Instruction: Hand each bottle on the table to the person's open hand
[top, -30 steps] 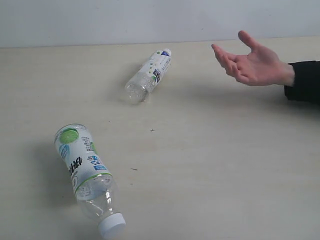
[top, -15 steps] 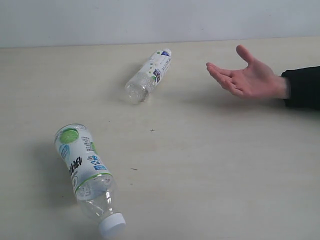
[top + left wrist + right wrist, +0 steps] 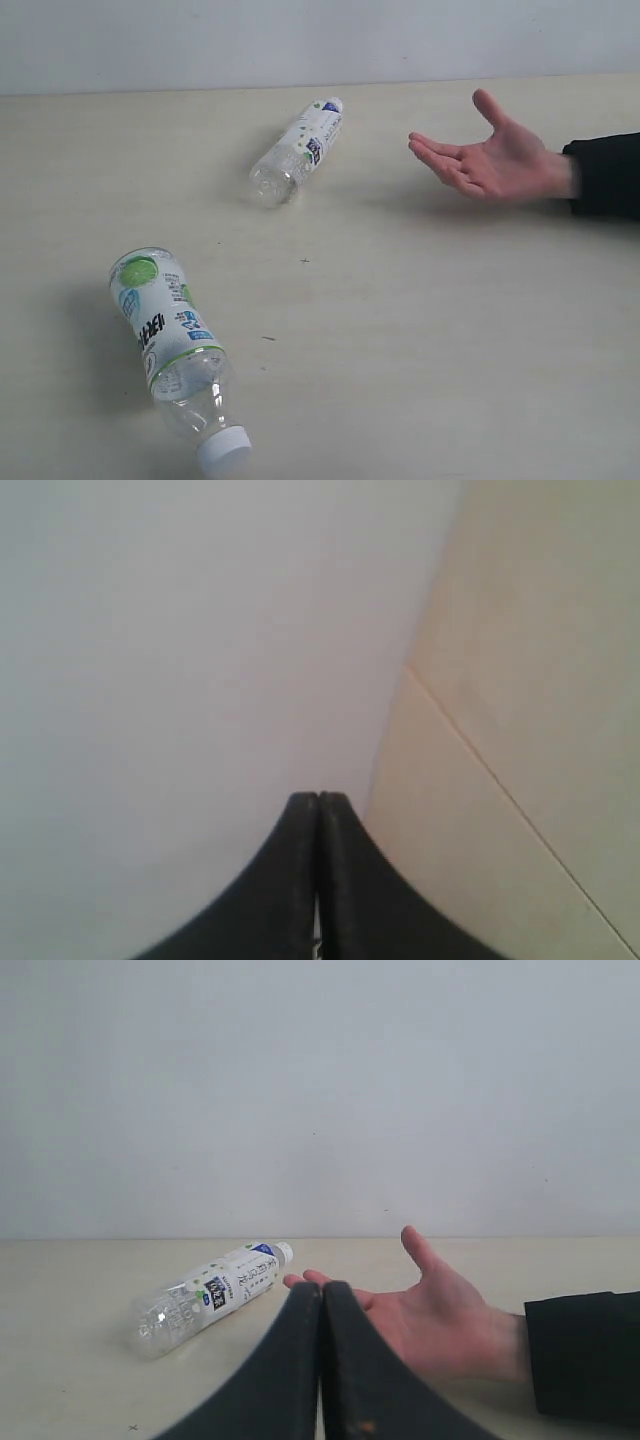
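We see left gripper and right gripper both closed. Slim bottle lying far centre, green-label bottle near left on table. Open hand far right.

Right gripper — black jaws pressed together, empty. Beyond it an open hand, palm up, black cuff. Slim white-labelled bottle lies on its side on the beige table — cap end nearest the fingertips.
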`<action>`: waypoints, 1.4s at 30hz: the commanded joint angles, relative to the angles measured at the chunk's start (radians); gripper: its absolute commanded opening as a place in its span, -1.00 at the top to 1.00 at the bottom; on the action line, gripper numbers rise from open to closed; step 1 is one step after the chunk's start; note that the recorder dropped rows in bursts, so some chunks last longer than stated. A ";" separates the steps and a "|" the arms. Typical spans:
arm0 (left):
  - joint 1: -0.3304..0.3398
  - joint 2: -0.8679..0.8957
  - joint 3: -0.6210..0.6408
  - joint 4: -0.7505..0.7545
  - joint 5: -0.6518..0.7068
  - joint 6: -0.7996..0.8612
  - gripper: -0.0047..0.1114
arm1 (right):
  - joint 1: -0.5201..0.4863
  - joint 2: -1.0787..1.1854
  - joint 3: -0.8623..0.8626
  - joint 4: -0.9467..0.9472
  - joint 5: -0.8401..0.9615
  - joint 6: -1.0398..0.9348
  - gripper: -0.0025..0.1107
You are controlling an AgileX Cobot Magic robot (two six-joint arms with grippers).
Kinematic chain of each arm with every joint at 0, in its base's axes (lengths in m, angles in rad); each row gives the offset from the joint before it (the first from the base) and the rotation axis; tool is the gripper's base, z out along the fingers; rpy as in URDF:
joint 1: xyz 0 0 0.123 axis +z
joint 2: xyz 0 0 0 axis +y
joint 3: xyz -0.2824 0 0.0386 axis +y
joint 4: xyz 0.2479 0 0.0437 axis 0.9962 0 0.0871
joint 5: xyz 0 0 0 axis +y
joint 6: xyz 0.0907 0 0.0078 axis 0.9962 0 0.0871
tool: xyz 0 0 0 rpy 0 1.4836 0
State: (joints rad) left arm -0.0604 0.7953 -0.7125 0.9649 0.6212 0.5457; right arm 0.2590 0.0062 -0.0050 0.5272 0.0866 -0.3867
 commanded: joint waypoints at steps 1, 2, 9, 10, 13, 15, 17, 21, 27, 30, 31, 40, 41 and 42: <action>-0.180 0.048 -0.005 -0.340 0.197 0.494 0.92 | -0.003 -0.006 0.005 -0.003 -0.007 -0.005 0.96; -0.217 0.054 -0.005 -0.382 0.219 0.543 0.92 | -0.003 -0.006 0.005 -0.003 -0.007 -0.005 0.96; -0.495 0.135 -0.005 -0.532 0.299 0.603 0.92 | -0.003 -0.006 0.005 -0.003 -0.007 -0.005 0.96; -0.514 0.154 -0.005 -0.544 0.301 0.603 0.92 | -0.003 -0.006 0.005 -0.003 -0.007 -0.005 0.96; -0.570 0.214 -0.005 -0.603 0.296 0.603 0.92 | -0.003 -0.006 0.005 -0.003 -0.007 -0.005 0.96; -0.628 0.278 -0.005 -0.622 0.253 0.605 0.92 | -0.003 -0.006 0.005 -0.003 -0.007 -0.005 0.96; -0.677 0.354 -0.005 -0.622 0.214 0.673 0.92 | -0.003 -0.006 0.005 -0.003 -0.007 -0.005 0.96; -0.720 0.507 -0.026 -0.620 0.174 0.729 0.92 | -0.003 -0.006 0.005 -0.003 -0.007 -0.005 0.96; -0.712 0.651 -0.176 -0.713 0.299 0.875 0.92 | -0.003 -0.006 0.005 -0.003 -0.007 -0.005 0.96; -0.691 0.660 -0.188 -0.796 0.277 0.927 0.92 | -0.003 -0.006 0.005 -0.003 -0.007 -0.005 0.96; -0.681 0.660 -0.188 -0.827 0.274 0.943 0.92 | -0.003 -0.006 0.005 -0.003 -0.007 -0.005 0.96; -0.647 0.660 -0.186 -0.722 0.266 0.936 0.92 | -0.003 -0.006 0.005 -0.003 -0.007 -0.005 0.96; -0.647 0.660 -0.186 -0.706 0.269 0.936 0.92 | -0.003 -0.006 0.005 -0.003 -0.007 -0.005 0.96; -0.647 0.660 -0.186 -0.698 0.269 0.934 0.92 | -0.003 -0.006 0.005 -0.003 -0.007 -0.005 0.96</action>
State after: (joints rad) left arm -0.7096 1.4546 -0.8935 0.2183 0.8856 1.4862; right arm 0.2590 0.0062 -0.0050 0.5272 0.0866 -0.3867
